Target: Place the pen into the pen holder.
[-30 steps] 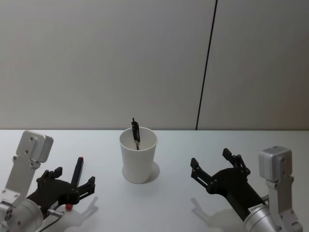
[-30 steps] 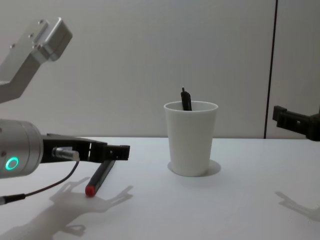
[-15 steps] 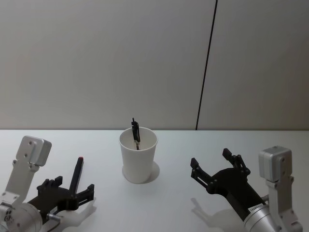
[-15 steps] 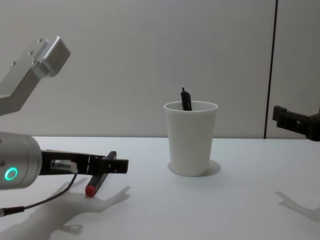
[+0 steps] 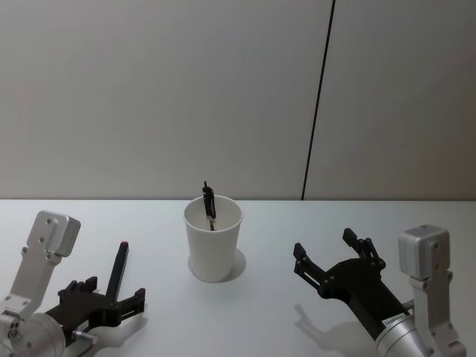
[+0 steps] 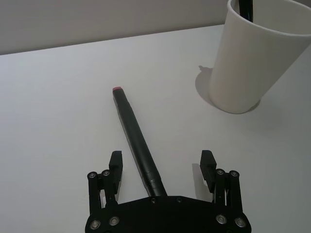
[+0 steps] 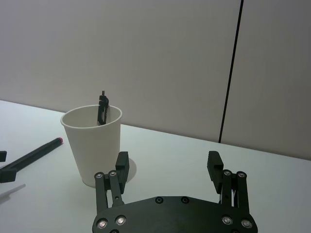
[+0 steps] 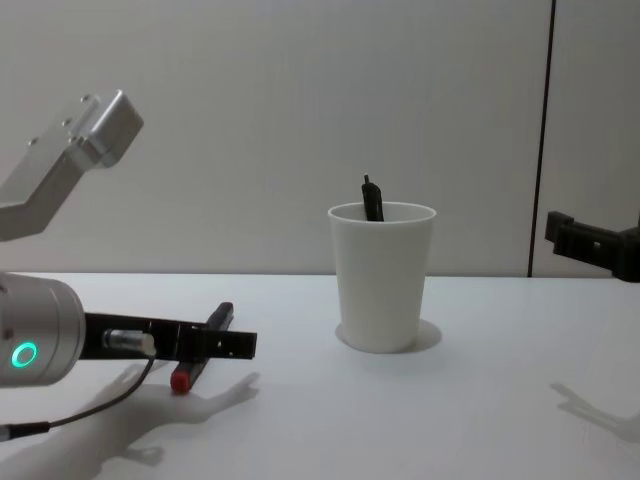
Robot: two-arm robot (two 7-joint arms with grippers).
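The left gripper (image 6: pixel 162 158) is hovering low, fingers spread wide astride the red-tipped pen (image 6: pixel 132 131) lying on the tabletop (image 5: pixel 260 320) left of the pen holder (image 5: pixel 213 249). The right gripper (image 5: pixel 325 244), fingers wide apart, is holding nothing.

left gripper (image 5: pixel 111 292): fingers spread wide, low (near-level), left of the pen holder (image 5: pixel 213 249) | right gripper (image 5: pixel 325 245): fingers apart, right of it
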